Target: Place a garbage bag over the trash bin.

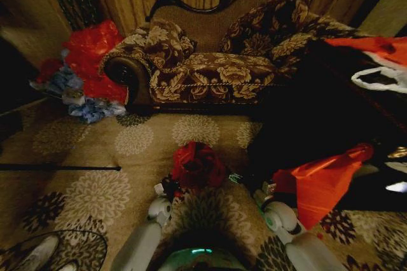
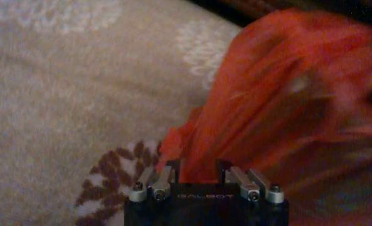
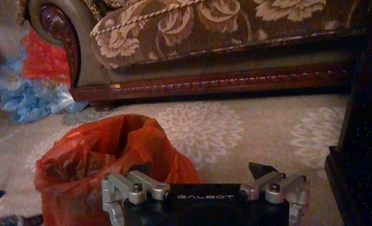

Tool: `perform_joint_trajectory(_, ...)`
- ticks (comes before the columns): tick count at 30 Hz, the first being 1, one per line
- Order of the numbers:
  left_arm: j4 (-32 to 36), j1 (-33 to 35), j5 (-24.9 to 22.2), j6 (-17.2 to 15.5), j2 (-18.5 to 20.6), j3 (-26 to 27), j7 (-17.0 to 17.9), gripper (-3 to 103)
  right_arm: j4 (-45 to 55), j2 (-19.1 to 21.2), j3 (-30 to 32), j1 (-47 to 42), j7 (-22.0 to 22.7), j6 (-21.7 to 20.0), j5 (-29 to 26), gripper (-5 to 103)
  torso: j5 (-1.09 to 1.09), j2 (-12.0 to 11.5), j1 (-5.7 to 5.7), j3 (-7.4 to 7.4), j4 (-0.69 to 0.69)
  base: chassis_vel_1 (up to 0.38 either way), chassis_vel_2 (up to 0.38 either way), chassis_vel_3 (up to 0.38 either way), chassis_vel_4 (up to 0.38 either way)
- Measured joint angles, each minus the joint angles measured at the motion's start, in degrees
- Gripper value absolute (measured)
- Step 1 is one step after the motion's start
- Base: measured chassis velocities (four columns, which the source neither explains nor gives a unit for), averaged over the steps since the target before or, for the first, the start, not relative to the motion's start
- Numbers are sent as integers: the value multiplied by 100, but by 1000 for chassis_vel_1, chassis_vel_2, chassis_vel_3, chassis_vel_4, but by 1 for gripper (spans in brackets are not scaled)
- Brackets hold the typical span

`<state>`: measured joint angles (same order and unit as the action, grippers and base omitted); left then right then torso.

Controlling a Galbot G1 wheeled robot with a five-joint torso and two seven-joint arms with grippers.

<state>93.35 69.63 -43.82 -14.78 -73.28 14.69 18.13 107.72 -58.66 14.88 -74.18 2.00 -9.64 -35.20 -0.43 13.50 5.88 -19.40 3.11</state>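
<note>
The left gripper (image 2: 198, 172) is letting go of the crinkly red plastic garbage bag (image 1: 198, 164), which stands upright on the floral carpet (image 1: 114, 150), mouth up. The right gripper (image 3: 205, 175), beside the bag, has its fingers apart. Bare carpet lies beyond, bounded by one floral sofa (image 1: 210, 67).

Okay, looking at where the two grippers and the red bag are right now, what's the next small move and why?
Probably open the left gripper further and draw it away from the garbage bag. Its jaws are letting go of a bag fold, the bag's mouth gapes open over what should be the bin, and the right gripper sits beside it with jaws open, gripping nothing.
</note>
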Motion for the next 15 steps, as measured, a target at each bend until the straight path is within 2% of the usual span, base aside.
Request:
perform_joint_trajectory(1, 502, 245, 24, -184, 96, 87, 2, 45, 83, -11, 54, -109, -10, 6, 2, 100, 2, 0, 0, 0, 0, 0, 0, 0, 0)
perform_joint_trajectory(2, 502, 245, 24, -184, 96, 87, 2, 45, 83, -11, 54, -109, -10, 6, 2, 100, 2, 0, 0, 0, 0, 0, 0, 0, 0)
perform_joint_trajectory(4, 1114, 506, 24, -408, 197, 162, 18, 56, 180, -25, 111, -227, -25, 11, 12, 100, 1, 0, 0, 0, 0, 0, 0, 0, 0)
perform_joint_trajectory(5, 1458, 630, 18, -494, 250, 186, 46, 56, 238, -30, 147, -290, -39, 15, 17, 100, 1, 0, 0, 0, -1, 0, 0, 0, 0)
perform_joint_trajectory(6, 1903, 761, -36, -606, 327, 184, 143, 68, 313, -36, 205, -370, -55, 16, 18, 100, 3, 1, 0, 1, 0, 0, 0, 0, 0)
perform_joint_trajectory(7, 1903, 761, -36, -606, 327, 184, 143, 68, 313, -36, 205, -370, -55, 16, 18, 100, 3, 1, 0, 1, 0, 0, 0, 0, 0)
perform_joint_trajectory(8, 2118, 794, -115, -652, 371, 157, 211, 68, 364, -39, 277, -435, -66, 16, 18, 100, 2, 1, 0, 1, -1, 0, 0, 0, 0)
perform_joint_trajectory(10, 2527, 635, -437, -776, 502, -36, 504, 76, 468, -48, 497, -567, -105, 20, 12, 100, 2, 1, -1, 1, -1, 0, 0, 0, 0)
perform_joint_trajectory(12, 2594, 511, -573, -803, 541, -116, 615, 80, 497, -49, 588, -621, -117, 22, 9, 100, 0, 1, 0, 1, 0, 0, 0, 0, 0)
perform_joint_trajectory(15, 2519, -342, -1241, -1003, 622, -581, 1164, 67, 612, -30, 862, -793, -129, 51, -6, 100, 2, 1, 0, 0, 0, 0, 0, 0, 0)
